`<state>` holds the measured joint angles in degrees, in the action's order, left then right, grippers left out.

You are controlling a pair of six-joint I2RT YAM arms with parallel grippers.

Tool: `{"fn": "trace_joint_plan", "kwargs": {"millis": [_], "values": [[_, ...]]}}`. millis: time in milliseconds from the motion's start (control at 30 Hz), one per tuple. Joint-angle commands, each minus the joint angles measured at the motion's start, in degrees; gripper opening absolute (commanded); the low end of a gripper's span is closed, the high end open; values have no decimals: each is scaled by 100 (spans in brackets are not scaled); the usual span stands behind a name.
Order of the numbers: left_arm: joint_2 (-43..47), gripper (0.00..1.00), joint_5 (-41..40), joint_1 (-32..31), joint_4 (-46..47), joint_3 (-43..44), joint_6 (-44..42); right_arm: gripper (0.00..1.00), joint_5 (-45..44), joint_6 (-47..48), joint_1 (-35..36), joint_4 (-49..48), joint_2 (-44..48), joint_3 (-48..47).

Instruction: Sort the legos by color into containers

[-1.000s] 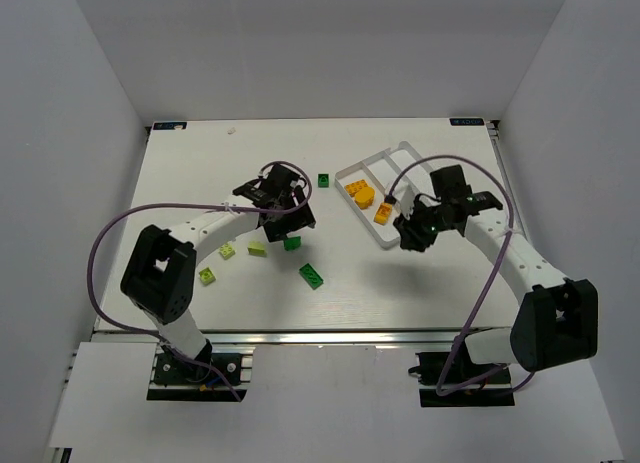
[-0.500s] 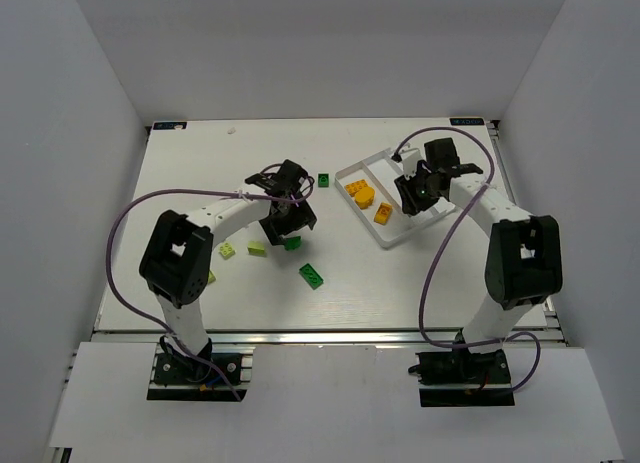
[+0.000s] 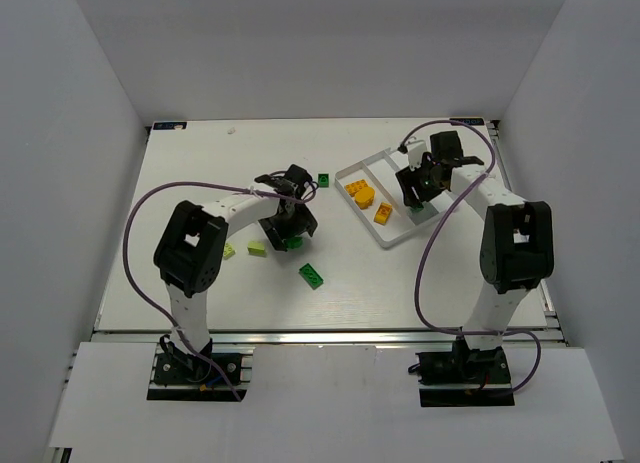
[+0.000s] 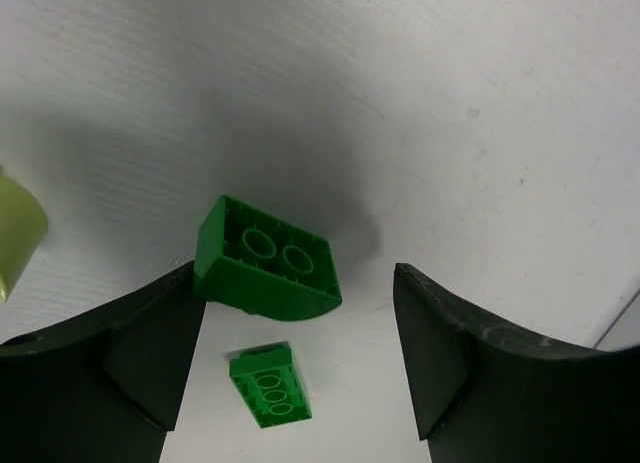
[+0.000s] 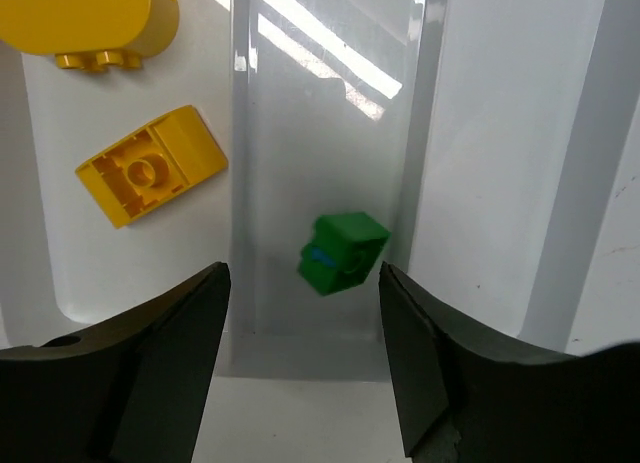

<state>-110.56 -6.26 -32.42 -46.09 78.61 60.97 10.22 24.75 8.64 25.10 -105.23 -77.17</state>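
My left gripper point(image 3: 289, 221) hangs open over a dark green lego point(image 3: 292, 243) on the table. In the left wrist view that lego point(image 4: 265, 258) lies upside down close to the left finger point(image 4: 130, 353), and a smaller green lego point(image 4: 270, 385) lies between the jaws, lower in the view. My right gripper point(image 3: 414, 187) stands open over the white tray point(image 3: 362, 160). Beneath it a green lego point(image 5: 342, 251) sits tilted in the middle container, free of both fingers. Three orange legos point(image 5: 150, 168) point(image 5: 85, 18) lie in the neighbouring container.
Loose on the table are a green lego point(image 3: 323, 180) behind my left gripper, another point(image 3: 311, 275) nearer the front, and pale yellow-green ones point(image 3: 257, 248) point(image 3: 228, 250) to the left. Raised tray dividers point(image 5: 425, 133) flank the green lego.
The right arm swung from the tray's near side to above its middle container and opened, letting the green lego go. The left gripper shifted slightly toward its green lego.
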Motion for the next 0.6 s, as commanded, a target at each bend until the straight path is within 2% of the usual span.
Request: {"fn": "trace_joint_plan", "kwargs": {"millis": [0, 67, 100, 167, 200, 267, 300, 333, 367, 467, 500, 567], "values": [[-62, 84, -103, -27, -93, 260, 73, 67, 340, 39, -64, 91, 143, -255], [-123, 78, -147, -27, -129, 339, 82, 68, 594, -23, -65, 135, 336, -255], [-149, 66, -156, -27, -146, 374, 73, 69, 708, -23, -91, 170, 406, -264], [-167, 52, -173, -27, -138, 436, 64, 69, 1016, -50, -108, 258, 652, -229], [-167, 37, -174, -27, -129, 445, 47, 70, 1156, -50, -117, 293, 836, -203], [-150, 26, -191, -27, -129, 480, -23, 71, 1421, -41, -135, 276, 1038, -80], [-150, 22, -191, -27, -129, 497, -59, 80, 1500, -23, -152, 276, 1222, -45], [-132, 16, -174, -27, -59, 515, -207, 81, 1649, -6, -161, 250, 1311, 8], [-132, 13, -121, -27, -6, 576, -330, 88, 1702, 3, -170, 206, 1408, 130], [-53, 5, 291, -97, 607, 874, -1234, 89, 1905, 187, -214, 74, 1812, 403], [-44, 5, 884, -158, 1149, 954, -1498, 89, 1905, 153, -214, -48, 2039, 526], [-97, 6, 1555, -220, 1653, 1121, -1991, 89, 1949, 74, -275, -442, 2260, 816]]}}
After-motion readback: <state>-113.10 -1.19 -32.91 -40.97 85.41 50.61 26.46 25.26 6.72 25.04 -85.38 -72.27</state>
